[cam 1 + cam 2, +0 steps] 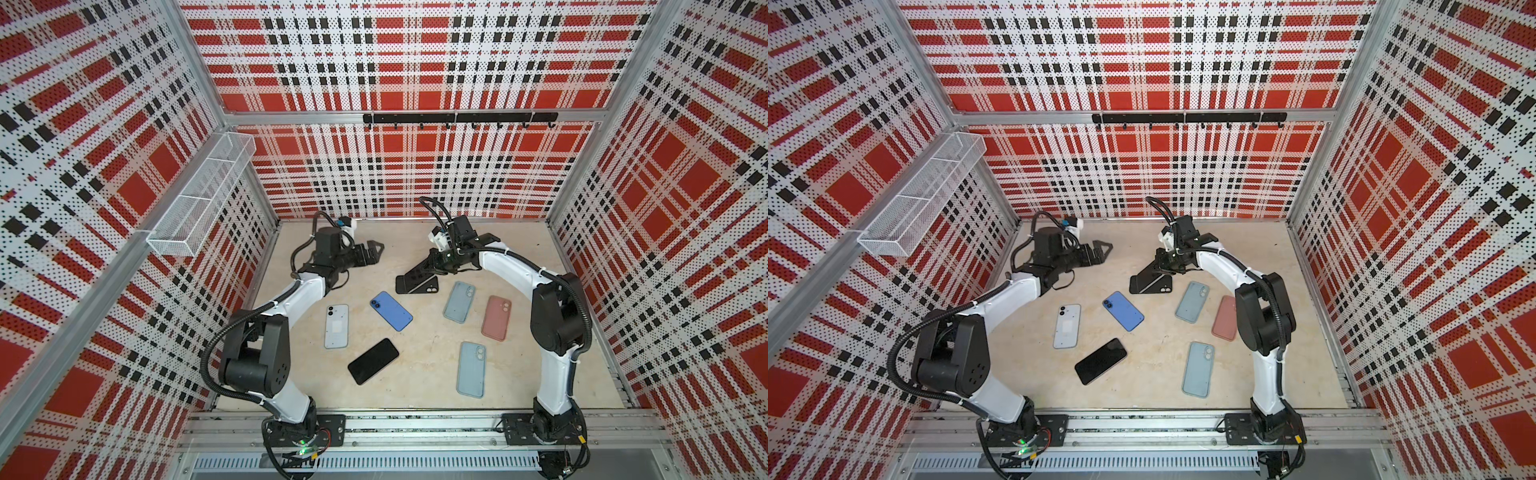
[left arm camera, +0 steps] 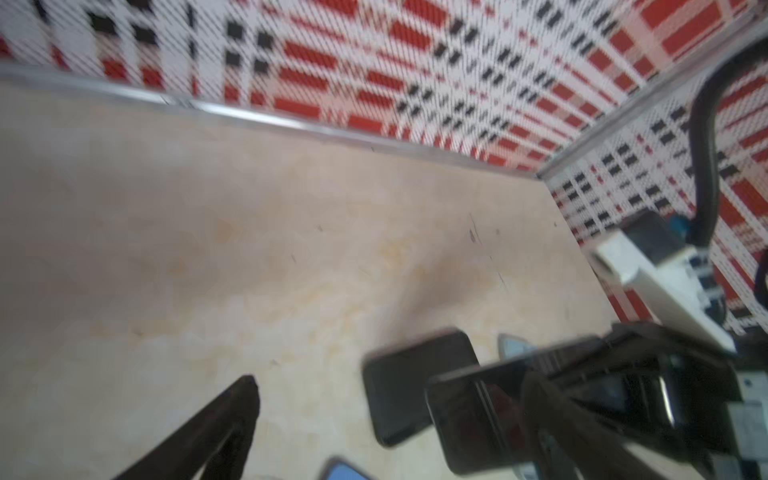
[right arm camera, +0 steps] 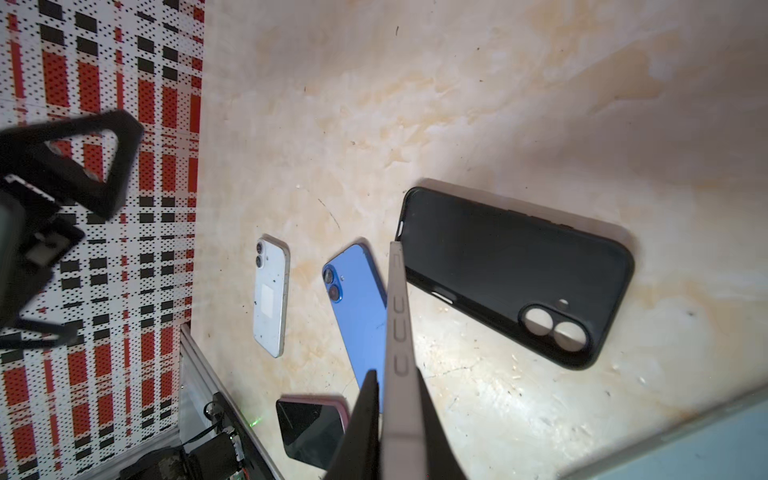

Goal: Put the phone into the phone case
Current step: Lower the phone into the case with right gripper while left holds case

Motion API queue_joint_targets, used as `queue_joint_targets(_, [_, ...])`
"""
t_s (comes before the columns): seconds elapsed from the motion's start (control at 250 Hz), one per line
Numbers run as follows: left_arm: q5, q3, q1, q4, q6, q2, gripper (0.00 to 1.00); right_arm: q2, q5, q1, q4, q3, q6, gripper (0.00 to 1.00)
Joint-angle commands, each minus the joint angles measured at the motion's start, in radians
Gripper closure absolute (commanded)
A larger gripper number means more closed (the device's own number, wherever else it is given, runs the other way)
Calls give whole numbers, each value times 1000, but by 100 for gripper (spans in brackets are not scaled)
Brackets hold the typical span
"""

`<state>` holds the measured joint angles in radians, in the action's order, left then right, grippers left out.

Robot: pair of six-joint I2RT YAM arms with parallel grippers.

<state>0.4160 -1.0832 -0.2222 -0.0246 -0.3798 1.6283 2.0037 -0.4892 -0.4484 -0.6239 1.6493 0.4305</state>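
The right gripper (image 1: 422, 268) is clamped narrow on a dark phone (image 3: 398, 316), gripping it by its flat faces so that the right wrist view sees only its pale edge running out from between the fingers (image 3: 368, 411). The phone hangs tilted, its free end down at the plain end of the black phone case (image 3: 515, 274) – whether the two touch cannot be told. The case lies flat and hollow side up on the table (image 1: 415, 232), its camera cut-outs at the far end from the phone; both top views show it just under the gripper (image 1: 1156, 266). Beside the case lie a blue phone (image 1: 391, 311) and, further off, a white phone (image 1: 336, 326), both backs up, with a black phone (image 1: 373, 360) screen up nearer the front. On the other side lie two light blue cases (image 1: 459, 301) (image 1: 471, 370) and a pink case (image 1: 496, 318). The left gripper (image 1: 374, 251) – jaws spread wide and holding nothing – hangs well apart near the back left.
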Motion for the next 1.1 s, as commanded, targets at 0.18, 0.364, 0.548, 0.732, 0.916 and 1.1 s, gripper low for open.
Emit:
queue_joint_targets(0.18, [40, -66, -63, 66, -173, 118, 1, 80, 0, 2, 45, 75, -23, 100])
queue_joint_targets(0.364, [14, -73, -113, 65, -177, 164, 0, 111, -9, 2, 41, 107, -24, 100])
queue_joint_targets(0.548, [22, -90, -121, 56, -230, 220, 0, 149, -25, 7, 50, 122, -12, 100])
queue_joint_targets(0.732, [37, -96, -123, 38, -259, 264, 0, 175, -42, 18, 79, 110, 9, 100])
queue_joint_targets(0.916, [36, -92, -131, 21, -278, 296, 0, 181, -40, 25, 120, 63, 40, 100])
queue_joint_targets(1.1, [50, -93, -143, 0, -298, 326, 0, 187, -46, 27, 166, 6, 62, 100])
